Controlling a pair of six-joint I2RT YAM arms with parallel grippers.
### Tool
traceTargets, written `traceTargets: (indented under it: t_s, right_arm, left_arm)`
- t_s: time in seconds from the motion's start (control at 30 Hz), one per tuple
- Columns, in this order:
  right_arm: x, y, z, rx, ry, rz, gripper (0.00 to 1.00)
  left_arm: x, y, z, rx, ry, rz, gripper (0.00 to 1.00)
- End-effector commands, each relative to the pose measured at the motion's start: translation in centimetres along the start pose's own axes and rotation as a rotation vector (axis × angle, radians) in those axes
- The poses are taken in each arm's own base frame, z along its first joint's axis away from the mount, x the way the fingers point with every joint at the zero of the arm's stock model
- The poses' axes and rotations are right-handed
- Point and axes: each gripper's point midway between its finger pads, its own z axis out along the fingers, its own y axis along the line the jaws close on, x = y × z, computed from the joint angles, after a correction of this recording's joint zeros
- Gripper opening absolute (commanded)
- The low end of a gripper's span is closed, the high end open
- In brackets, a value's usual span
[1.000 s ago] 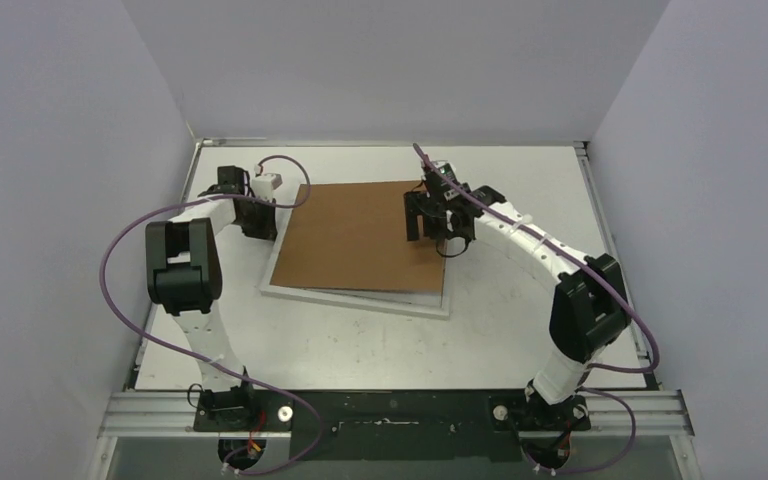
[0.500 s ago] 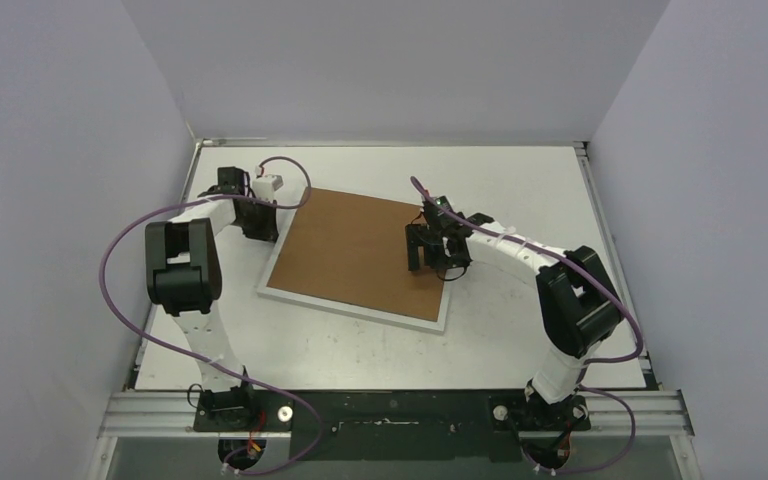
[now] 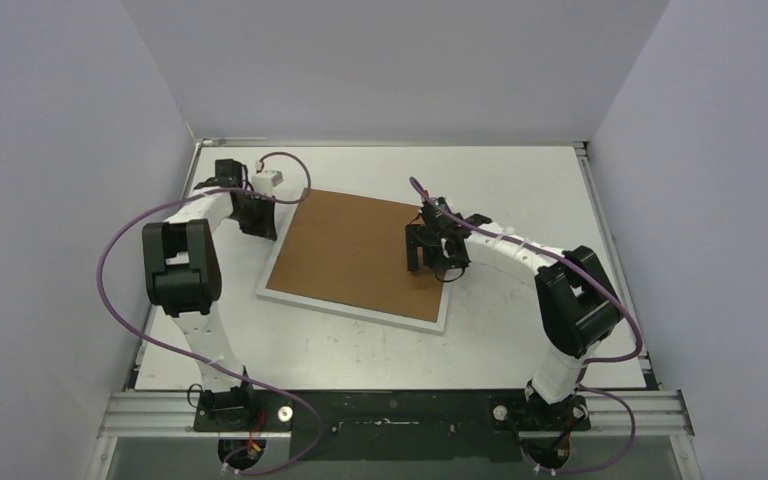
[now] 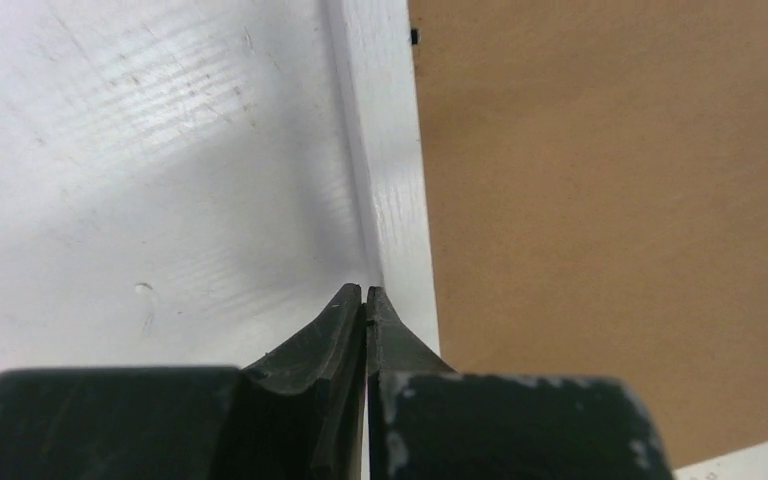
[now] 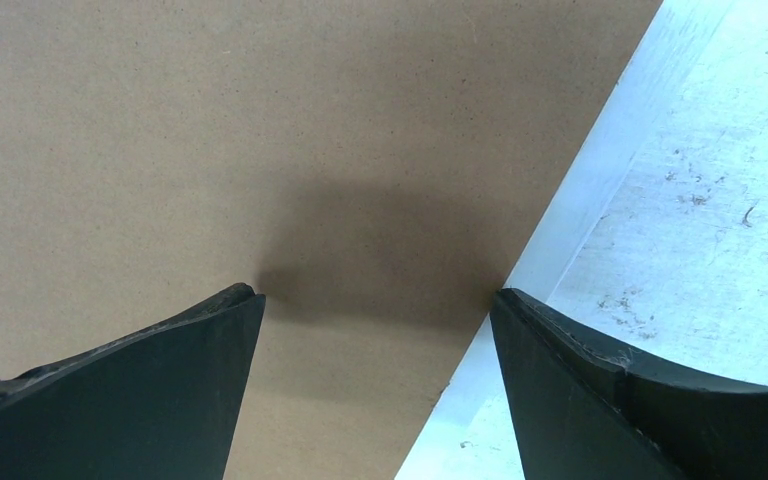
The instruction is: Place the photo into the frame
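The white frame [image 3: 350, 306] lies flat on the table with a brown backing board [image 3: 355, 255] set inside it. The photo is hidden. My left gripper [image 3: 266, 234] is shut and empty, its tips resting at the frame's left rail [image 4: 385, 150] beside the board [image 4: 610, 200]; the wrist view shows the tips [image 4: 364, 293] pressed together. My right gripper [image 3: 430, 266] stands open low over the board's right edge. In its wrist view the open jaws [image 5: 375, 300] straddle the board's edge [image 5: 210, 150] and the frame rail [image 5: 580, 210].
The white table [image 3: 520, 180] is walled by pale panels on three sides. Purple cables loop from both arms. A metal rail [image 3: 400, 410] with the arm bases runs along the near edge.
The board, earlier skewed across the frame, now lies squared inside it. The right gripper has moved toward the near side and lower, staying open. The left gripper stays shut and has barely shifted.
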Motion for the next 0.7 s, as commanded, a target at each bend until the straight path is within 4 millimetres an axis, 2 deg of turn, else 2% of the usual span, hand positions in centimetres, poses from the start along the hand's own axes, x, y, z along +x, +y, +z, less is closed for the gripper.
traceTargets:
  t_s: [0.0, 0.07, 0.13, 0.23, 0.33, 0.47, 0.67]
  right_arm:
    - [-4.5, 8.5, -3.2, -0.318, -0.180, 0.008, 0.84]
    - [-4.7, 8.4, -3.6, -0.320, -0.191, 0.009, 0.84]
    - [-5.0, 8.5, -4.1, -0.323, -0.202, 0.009, 0.84]
    - [-5.1, 8.5, -4.4, -0.324, -0.207, 0.007, 0.84]
    - [-5.1, 8.5, -4.4, -0.320, -0.202, 0.006, 0.85]
    - [-5.0, 8.3, -4.6, -0.314, -0.204, 0.005, 0.85]
    - [-5.0, 8.0, -4.6, -0.304, -0.209, 0.009, 0.85]
  left_arm:
    - [-5.1, -6.9, -6.2, 0.204, -0.127, 0.060, 0.02]
    - [-6.2, -8.8, -6.6, 0.230, -0.143, 0.086, 0.02]
    - [-6.5, -11.4, -5.9, 0.258, -0.134, 0.139, 0.02]
    - [-6.2, -14.4, -3.8, 0.297, -0.106, 0.185, 0.03]
    - [-5.6, -16.4, -1.7, 0.319, -0.079, 0.221, 0.03]
    - [-5.6, -16.2, 0.5, 0.286, -0.063, 0.243, 0.03]
    - [-5.9, -14.0, 1.6, 0.242, -0.074, 0.182, 0.01]
